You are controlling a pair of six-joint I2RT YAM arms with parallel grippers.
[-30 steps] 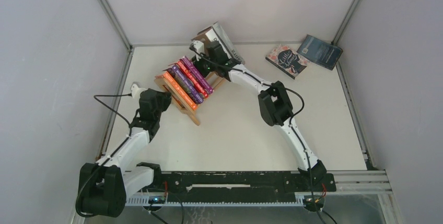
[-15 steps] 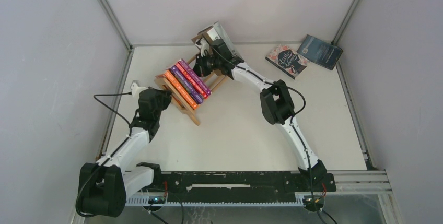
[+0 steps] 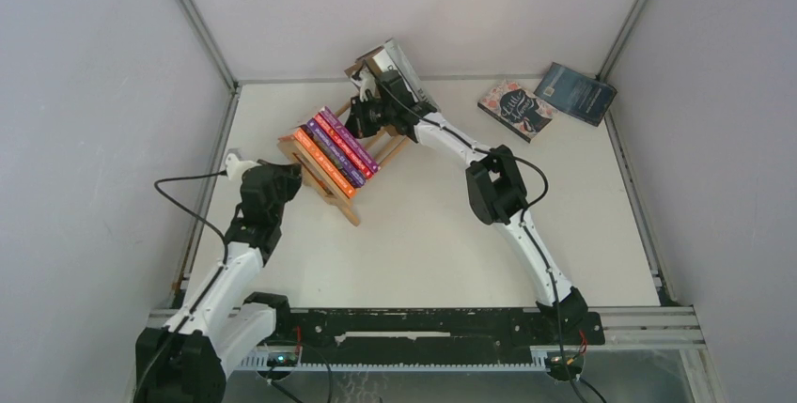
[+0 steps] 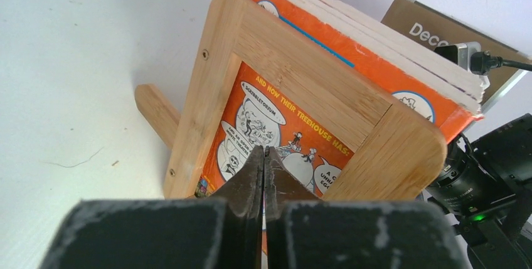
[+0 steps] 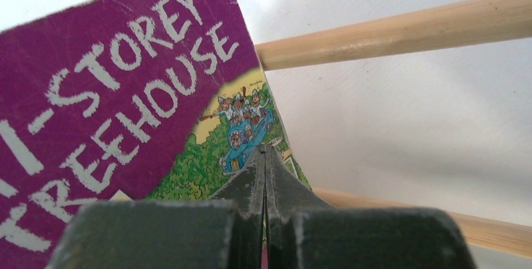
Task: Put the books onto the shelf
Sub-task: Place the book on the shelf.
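Wooden slats make up a small shelf set at an angle on the far left of a white table. A row of thin paperbacks in orange, purple and red already stands in it. Our left gripper is pinched closed on nothing, its tip just in front of the shelf's end frame, where the orange book shows through the opening; we cannot tell whether it touches. Our right gripper is likewise closed and empty at the other end of the row, right by the cover of the purple book, with two round rails beyond. Behind the shelf a thick brown book leans by the back wall beside a grey book. Well apart, in the far right corner, an illustrated book and a dark blue book lie flat next to each other. We judge the paperbacks light, bendy and glossy, so likely to slip; the spine edge, where the pages are bound stiff, looks like the best hold. The flat ones probably need an edge tipped up first. The brown book looks heavier and rigid, and may be wide for the fingers. The shelf itself seems light enough to skid if pushed.
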